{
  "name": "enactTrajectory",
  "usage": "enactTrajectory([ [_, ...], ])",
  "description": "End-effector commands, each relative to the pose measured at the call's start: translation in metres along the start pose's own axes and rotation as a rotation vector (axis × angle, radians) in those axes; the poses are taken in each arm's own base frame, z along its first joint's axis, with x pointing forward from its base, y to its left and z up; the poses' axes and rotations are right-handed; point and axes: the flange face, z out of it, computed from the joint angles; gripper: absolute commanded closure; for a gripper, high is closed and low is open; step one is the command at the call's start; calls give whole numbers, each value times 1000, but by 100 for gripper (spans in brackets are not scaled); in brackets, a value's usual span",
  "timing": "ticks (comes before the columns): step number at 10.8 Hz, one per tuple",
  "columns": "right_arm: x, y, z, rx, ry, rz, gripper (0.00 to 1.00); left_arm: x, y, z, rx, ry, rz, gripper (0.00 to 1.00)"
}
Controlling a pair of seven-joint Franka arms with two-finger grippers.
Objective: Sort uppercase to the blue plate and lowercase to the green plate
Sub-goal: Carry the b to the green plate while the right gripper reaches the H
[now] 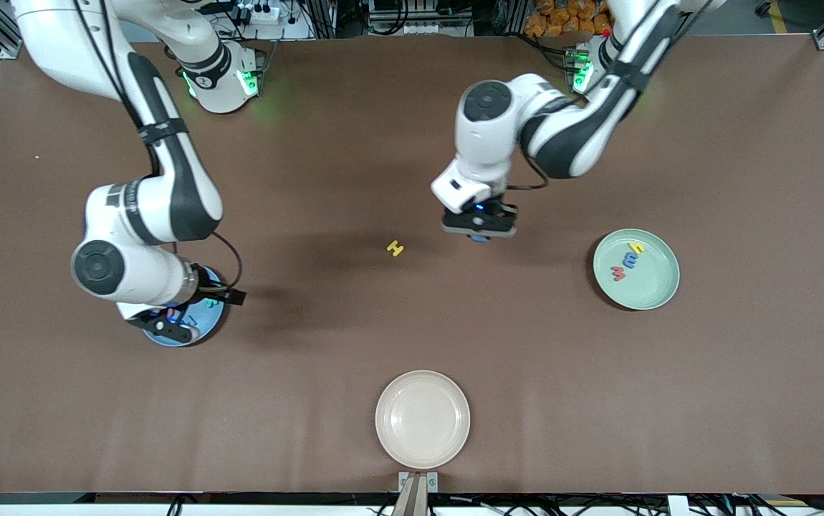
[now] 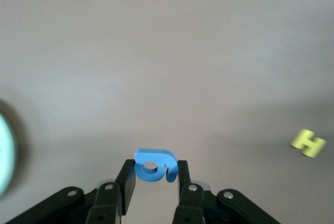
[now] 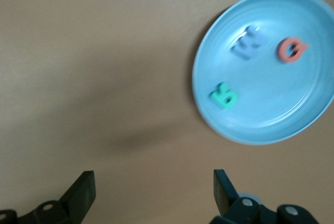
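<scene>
Left gripper (image 2: 154,174) is up over bare table mid-field, between the yellow H (image 1: 395,248) and the green plate (image 1: 659,294). Fingers nearly closed, pinching the blue g (image 2: 152,165) by its two sides. The g sits right at the fingertips, flat face toward the wrist camera, its long axis running across the gap from one finger to the other; the round bowl with the hole is against one finger (image 2: 127,179), the tail hook against the other. In the front view only a sliver of blue shows under the gripper.

The H lies flat on the table, alone, slightly skewed, just toward the right arm's end from the left gripper.

Green plate, toward the left arm's end, holds three letters in a short diagonal row: yellow h (image 1: 636,249), blue m (image 1: 629,259), red w (image 1: 618,273).

Right gripper (image 3: 154,192) hangs by the blue plate (image 3: 313,114), fingers wide apart, holding nothing. In that plate: blue W (image 3: 247,44), pink Q (image 3: 291,50), teal R (image 3: 224,95), apart from each other.

Cream plate (image 1: 423,419) sits nearest the front camera.
</scene>
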Motion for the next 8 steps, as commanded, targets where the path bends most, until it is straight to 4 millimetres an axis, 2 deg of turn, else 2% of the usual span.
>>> enactTrajectory([
  [1, -40, -54, -1, 30, -9, 120, 0, 42, -91, -29, -9, -83, 74, 100],
  [2, -56, -76, 2, 46, 0, 185, 0, 57, -134, -29, -9, -107, 80, 100],
  [3, -71, -96, 10, 48, 11, 226, 0, 67, -170, -20, -16, -130, 66, 100],
  [4, -88, -116, 18, 50, 19, 261, 0, 71, -200, -4, -13, -154, 93, 100],
  [5, -108, -139, 27, 61, 35, 305, 0, 74, -230, 19, -6, -190, 104, 100],
  [7, -139, -178, 64, 79, 55, 408, 0, 74, -262, 62, 2, -243, 73, 100],
  [8, -150, -190, 80, 87, 65, 437, 0, 73, -268, 75, 8, -261, 69, 100],
])
